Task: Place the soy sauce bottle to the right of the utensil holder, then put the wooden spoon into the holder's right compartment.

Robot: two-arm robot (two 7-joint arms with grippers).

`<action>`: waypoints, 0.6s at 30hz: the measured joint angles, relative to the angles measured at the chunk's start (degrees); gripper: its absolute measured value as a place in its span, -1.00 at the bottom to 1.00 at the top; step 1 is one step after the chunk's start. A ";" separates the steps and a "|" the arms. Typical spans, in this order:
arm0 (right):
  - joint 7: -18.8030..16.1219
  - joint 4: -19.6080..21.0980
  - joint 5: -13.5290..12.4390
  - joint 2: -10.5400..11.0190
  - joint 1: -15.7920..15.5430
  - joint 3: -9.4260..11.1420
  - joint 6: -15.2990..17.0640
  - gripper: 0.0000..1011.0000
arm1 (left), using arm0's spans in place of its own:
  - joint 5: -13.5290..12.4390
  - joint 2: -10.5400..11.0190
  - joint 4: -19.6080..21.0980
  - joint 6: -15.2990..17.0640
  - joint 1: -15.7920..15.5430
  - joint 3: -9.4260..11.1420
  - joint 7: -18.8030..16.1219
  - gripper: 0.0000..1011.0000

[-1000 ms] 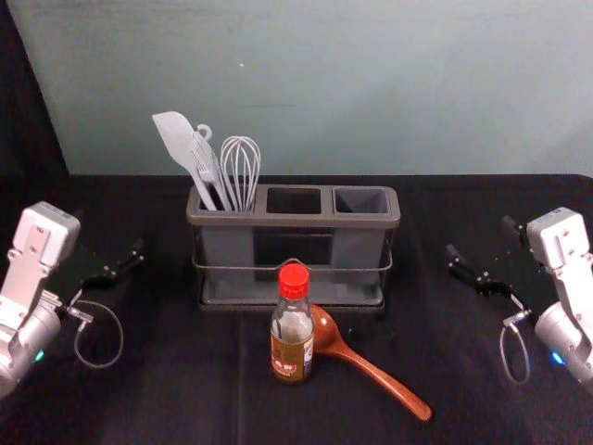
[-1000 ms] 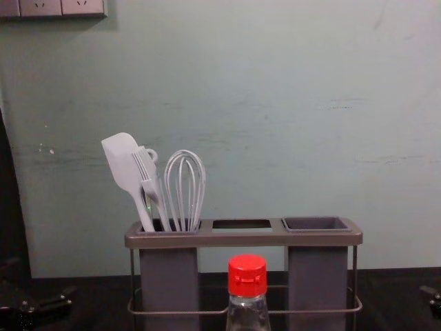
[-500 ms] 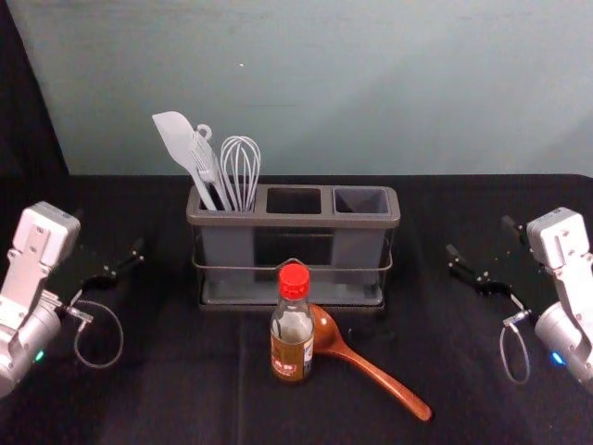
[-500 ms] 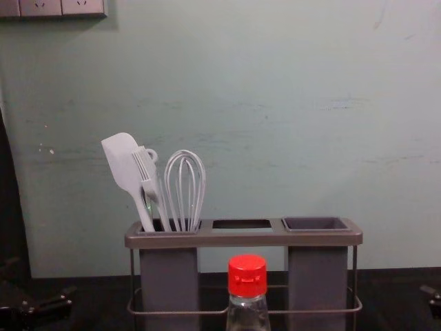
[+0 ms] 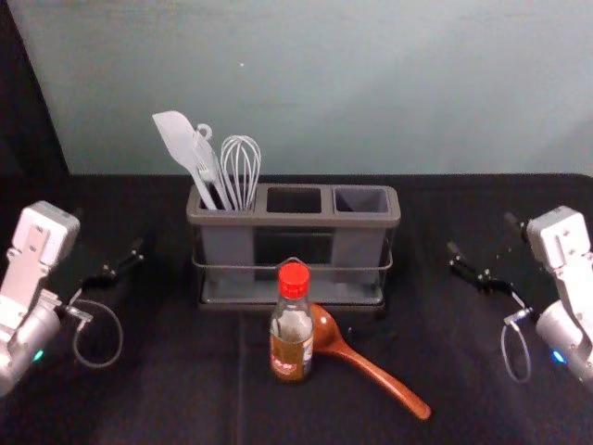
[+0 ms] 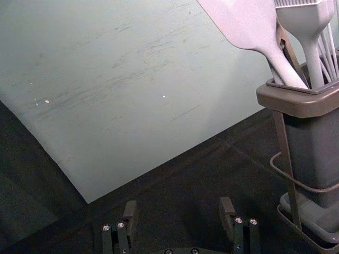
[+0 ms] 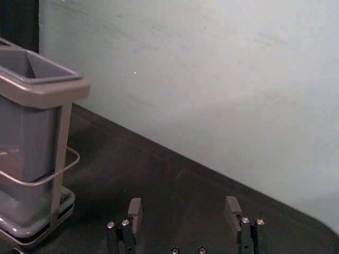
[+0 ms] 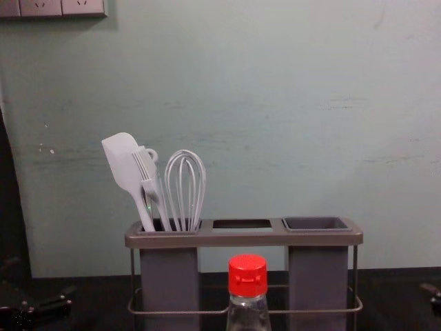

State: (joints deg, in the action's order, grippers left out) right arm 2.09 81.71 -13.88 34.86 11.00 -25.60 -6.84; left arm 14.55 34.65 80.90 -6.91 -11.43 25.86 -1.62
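In the head view the soy sauce bottle (image 5: pixel 292 326) stands upright in front of the utensil holder (image 5: pixel 295 221). Beside it lies the wooden spoon (image 5: pixel 371 367), bowl near the bottle, handle slanting toward the front right. The holder's right compartment (image 5: pixel 362 200) is empty. My left gripper (image 5: pixel 115 265) is off to the holder's left; in the left wrist view the left gripper (image 6: pixel 179 214) is open and empty. My right gripper (image 5: pixel 484 256) is off to the holder's right; in the right wrist view the right gripper (image 7: pixel 184 214) is open and empty.
A white spatula (image 5: pixel 180 146), a brush and a whisk (image 5: pixel 241 171) stand in the holder's left compartment and rise above its rim. Behind the black-covered table (image 5: pixel 185 399) is a pale wall. A socket panel (image 8: pixel 60 7) is high on the wall.
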 joint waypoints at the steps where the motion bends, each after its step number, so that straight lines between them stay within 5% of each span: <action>1: 0.27 0.54 0.38 0.17 -0.28 0.20 0.11 0.98 | 0.00 0.00 0.00 0.00 0.00 0.00 0.00 1.00; 12: 0.81 8.41 -0.29 4.00 -7.19 5.08 -0.22 0.98 | 0.00 0.00 0.00 0.00 0.00 0.00 0.00 1.00; 18: -3.96 13.69 -4.47 8.18 -14.09 8.55 -4.18 0.98 | 0.00 0.00 0.00 0.00 0.00 0.00 0.00 1.00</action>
State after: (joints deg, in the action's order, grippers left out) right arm -1.87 95.39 -18.35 43.04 -3.10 -17.05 -11.02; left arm 14.55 34.65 80.90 -6.91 -11.43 25.86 -1.62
